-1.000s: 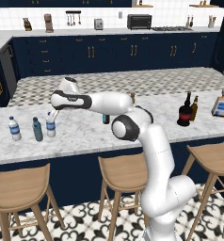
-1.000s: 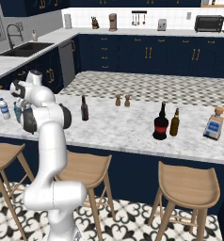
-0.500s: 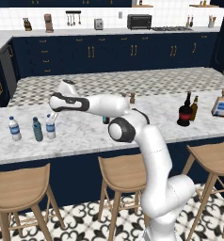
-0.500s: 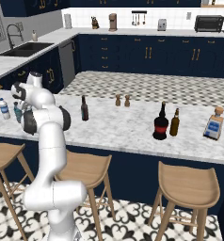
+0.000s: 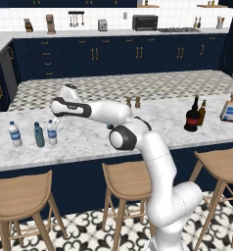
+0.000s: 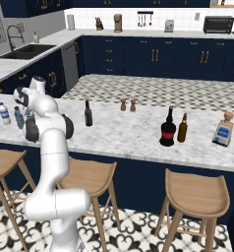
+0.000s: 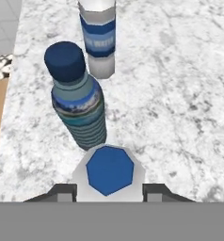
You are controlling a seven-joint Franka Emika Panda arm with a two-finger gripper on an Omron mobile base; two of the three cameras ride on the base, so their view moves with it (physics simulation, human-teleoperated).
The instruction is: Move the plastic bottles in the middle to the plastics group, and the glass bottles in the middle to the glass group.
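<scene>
From the left base view, my gripper [image 5: 54,128] is down over a small clear water bottle [image 5: 52,133] with a blue label band, which stands upright on the marble bench [image 5: 89,139]. Just beside it to the left stands a darker teal bottle [image 5: 38,135], and further left another clear bottle [image 5: 14,134] with a blue cap and blue band. Far along the bench are a fat black bottle [image 5: 192,114] with a red label, a slim amber bottle [image 5: 202,113] touching or nearly touching it, and a square clear flask [image 5: 229,108] with a blue label.

From the right base view, the clear bottle [image 6: 4,113] and teal bottle [image 6: 18,117] stand at the bench's left end, near my arm. A slim dark brown long-necked bottle [image 6: 88,113] stands alone mid-bench, well apart from the black bottle [image 6: 167,128], amber bottle [image 6: 182,128] and flask [image 6: 222,129].

In the hand view, my gripper [image 7: 109,190] is clenched around the water bottle [image 7: 109,170], one fingertip on each side; its top looks blue from above. The teal bottle [image 7: 78,103] with its dark blue cap stands just beyond it, then the other clear bottle [image 7: 98,37].
</scene>
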